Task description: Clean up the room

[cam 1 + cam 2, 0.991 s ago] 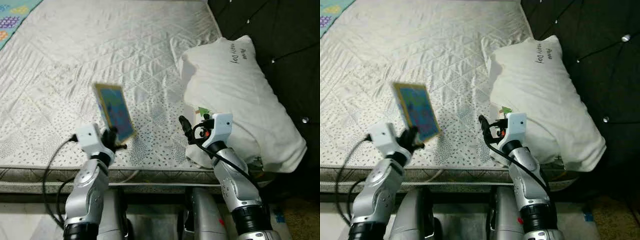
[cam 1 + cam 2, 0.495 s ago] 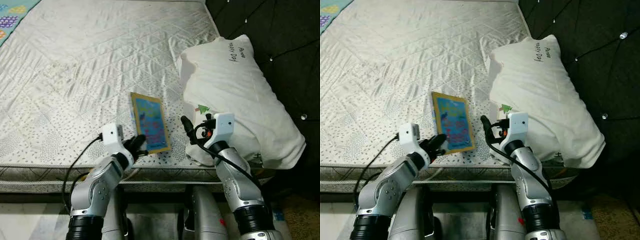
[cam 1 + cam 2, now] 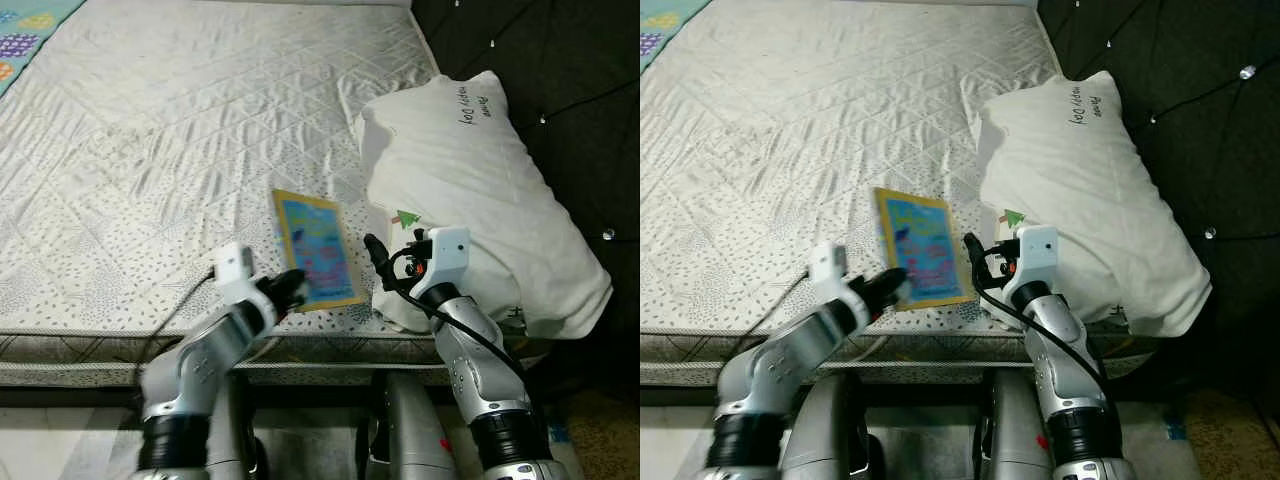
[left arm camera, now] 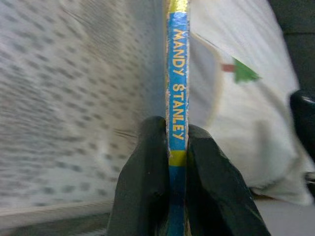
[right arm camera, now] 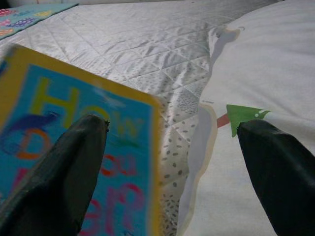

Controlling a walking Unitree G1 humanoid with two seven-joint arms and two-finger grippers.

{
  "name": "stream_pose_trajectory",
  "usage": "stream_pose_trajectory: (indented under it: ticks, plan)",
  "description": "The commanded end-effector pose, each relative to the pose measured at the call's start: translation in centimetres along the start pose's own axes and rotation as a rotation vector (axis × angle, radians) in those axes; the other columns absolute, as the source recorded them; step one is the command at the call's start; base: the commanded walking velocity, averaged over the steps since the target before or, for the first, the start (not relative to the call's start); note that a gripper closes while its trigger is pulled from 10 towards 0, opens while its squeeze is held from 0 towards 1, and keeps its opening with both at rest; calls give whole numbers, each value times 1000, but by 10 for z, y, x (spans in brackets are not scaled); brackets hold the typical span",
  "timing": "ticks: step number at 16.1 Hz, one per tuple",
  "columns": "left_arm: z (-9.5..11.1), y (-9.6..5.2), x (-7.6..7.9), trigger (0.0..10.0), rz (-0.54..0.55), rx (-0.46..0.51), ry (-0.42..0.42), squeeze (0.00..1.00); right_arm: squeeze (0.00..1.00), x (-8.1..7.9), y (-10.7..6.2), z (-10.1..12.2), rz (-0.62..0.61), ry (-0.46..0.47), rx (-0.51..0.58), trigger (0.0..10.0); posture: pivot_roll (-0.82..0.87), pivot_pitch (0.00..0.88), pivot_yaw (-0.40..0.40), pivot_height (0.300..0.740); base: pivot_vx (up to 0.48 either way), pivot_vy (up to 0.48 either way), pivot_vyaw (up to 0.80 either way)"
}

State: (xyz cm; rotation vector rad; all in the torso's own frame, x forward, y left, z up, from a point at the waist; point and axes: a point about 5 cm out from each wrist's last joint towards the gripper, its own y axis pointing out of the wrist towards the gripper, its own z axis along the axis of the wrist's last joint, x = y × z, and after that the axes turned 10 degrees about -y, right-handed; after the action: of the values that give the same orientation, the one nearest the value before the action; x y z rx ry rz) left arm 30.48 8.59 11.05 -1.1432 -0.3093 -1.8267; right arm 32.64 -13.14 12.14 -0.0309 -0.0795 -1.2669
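Book [image 3: 318, 248] pinched at its spine by left gripper [image 3: 290, 290], now nearer the pillow [image 3: 480, 190] than before; right gripper [image 5: 172, 172] spread wide.

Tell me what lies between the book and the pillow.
Only the right gripper, open, over a narrow strip of mattress, between book and pillow, in the eye views.

Bedroom in a home. Large bed [image 3: 180, 130] with white quilted mattress cover, diamond-stitched, speckled along the near edge. White pillow [image 3: 480, 190] with printed lettering and a small green motif, lying at the head end against a dark tufted headboard [image 3: 560, 70] set with shiny studs. Corner of a colourful patterned blanket [image 3: 25, 35] at the far side. Children's picture book [image 3: 318, 248] held above the mattress beside the pillow.
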Motion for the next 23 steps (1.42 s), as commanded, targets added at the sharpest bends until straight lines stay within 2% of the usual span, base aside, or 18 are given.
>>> stream_pose_trajectory:
  ticks: [1,5,7,10,12,15,18,23]
  plan:
    - [-6,6,12,10000,-41,-30,-25,0,0,2,-1,-2,-8,-1,-7,10000,-21,144,-22,571,0,0,0]
    - [-7,10,19,10000,-62,-46,-75,0,0,3,-2,-2,-16,-4,-9,10000,-28,149,-19,571,0,0,0]
    - [-8,6,6,10000,-5,-64,-71,0,0,4,-3,-4,-21,-5,-13,10000,-29,157,-17,571,0,0,0]
    - [-7,2,-10,10000,60,-68,-114,0,0,4,-3,-4,-22,-3,-16,10000,-23,166,-21,571,0,0,0]
    - [-8,0,-20,10000,118,-78,-86,0,0,3,-2,-4,-20,-1,-16,10000,-26,168,-23,571,0,0,0]
    - [4,-4,-47,10000,220,-50,-20,0,0,6,-2,-4,-22,-3,-19,10000,-27,171,-30,571,0,0,0]
    - [10,-1,-68,10000,272,-74,-4,0,0,5,-1,-3,-18,-4,-19,10000,-30,173,-37,571,0,0,0]
    - [32,5,-78,10000,288,-65,77,0,0,10,-2,-1,-27,-8,-18,10000,-45,177,-38,571,0,0,0]
